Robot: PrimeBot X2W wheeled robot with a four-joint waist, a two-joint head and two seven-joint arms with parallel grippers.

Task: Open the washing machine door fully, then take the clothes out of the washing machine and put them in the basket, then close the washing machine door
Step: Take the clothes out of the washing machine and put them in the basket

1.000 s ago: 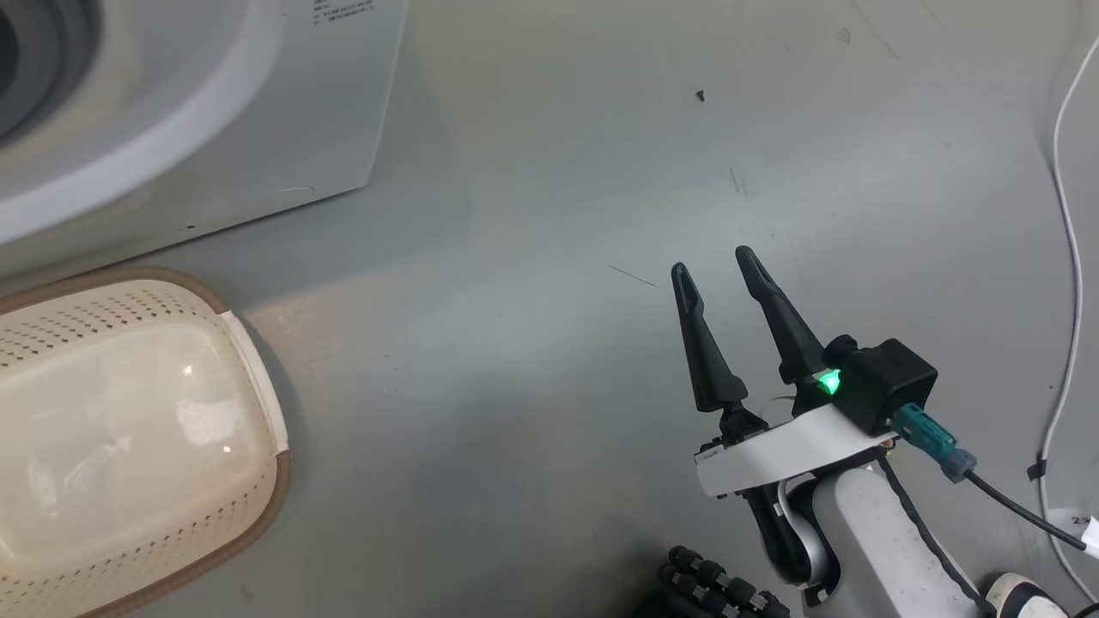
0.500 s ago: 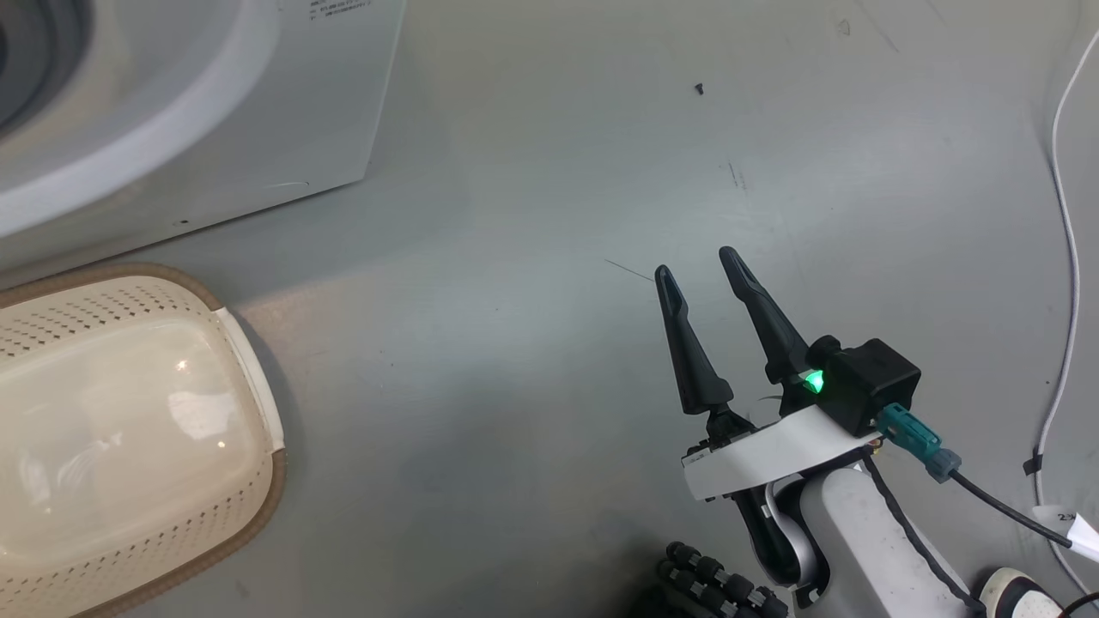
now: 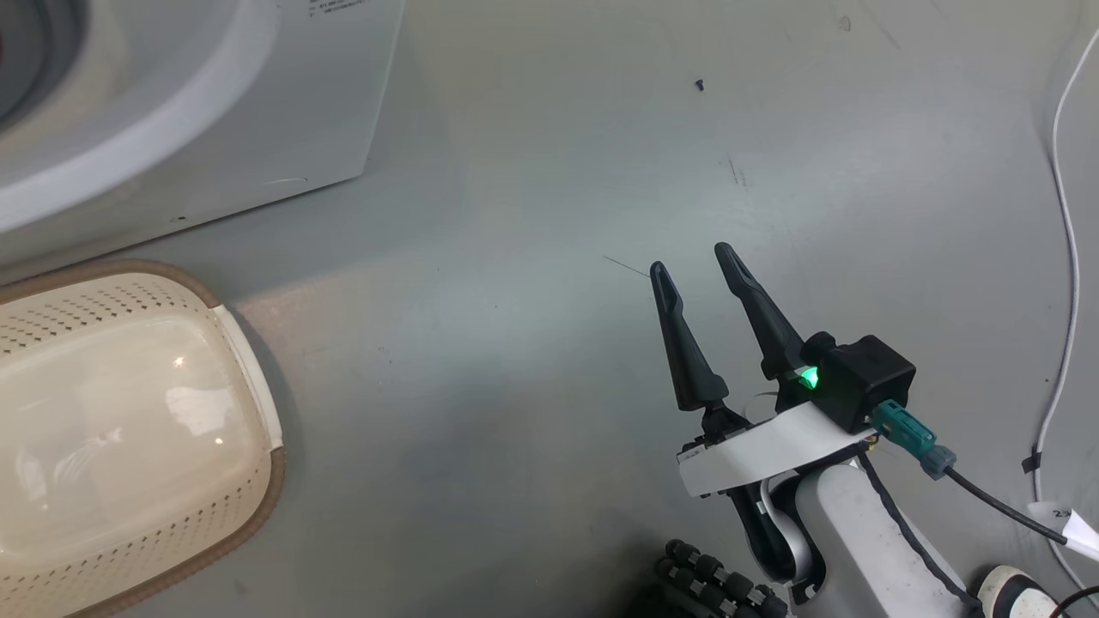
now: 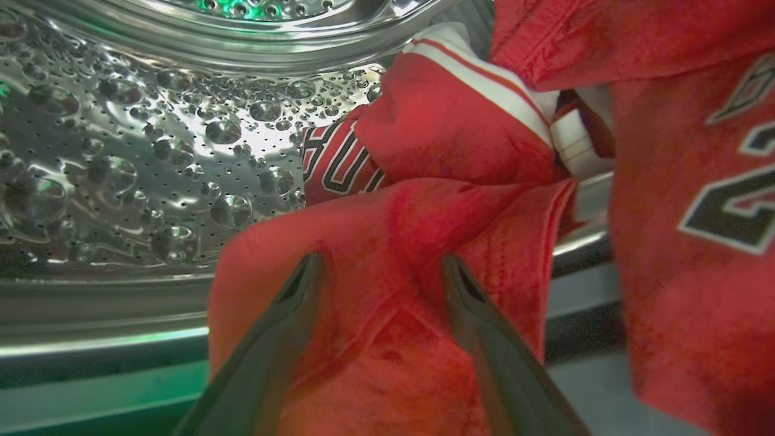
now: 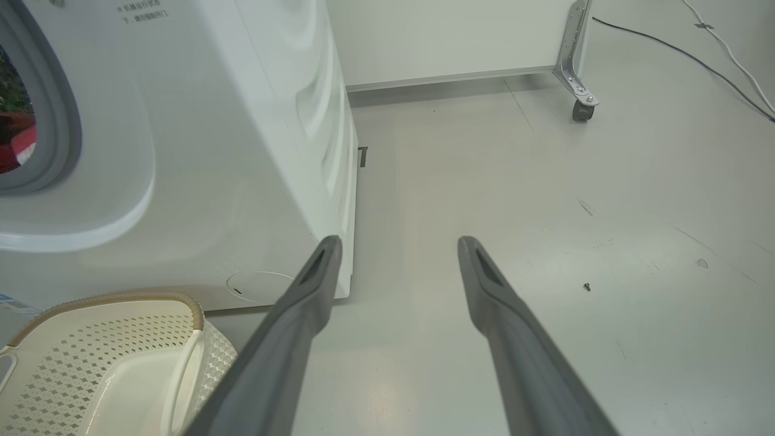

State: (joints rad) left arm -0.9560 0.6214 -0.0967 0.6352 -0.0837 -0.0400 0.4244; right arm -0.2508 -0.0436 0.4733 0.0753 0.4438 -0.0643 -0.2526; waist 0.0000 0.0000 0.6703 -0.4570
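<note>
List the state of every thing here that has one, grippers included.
washing machine: port uncovered, clothes inside.
clothes: bunched in the drum, near its mouth.
basket: empty, upright on the floor beside the washing machine.
left gripper: open, fingers astride a red fold, not clamped.
right gripper: open, empty, above the floor.

Scuffed grey floor [image 3: 532, 172], white cable [image 3: 1072, 257] along its edge, pale panel [image 5: 448, 36] on a caster [image 5: 581, 111]

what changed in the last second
The right hand drifted a little left, toward the basket, open and empty. The head camera shifted slightly too. The basket and washing machine stayed put; nothing was grasped or released.
</note>
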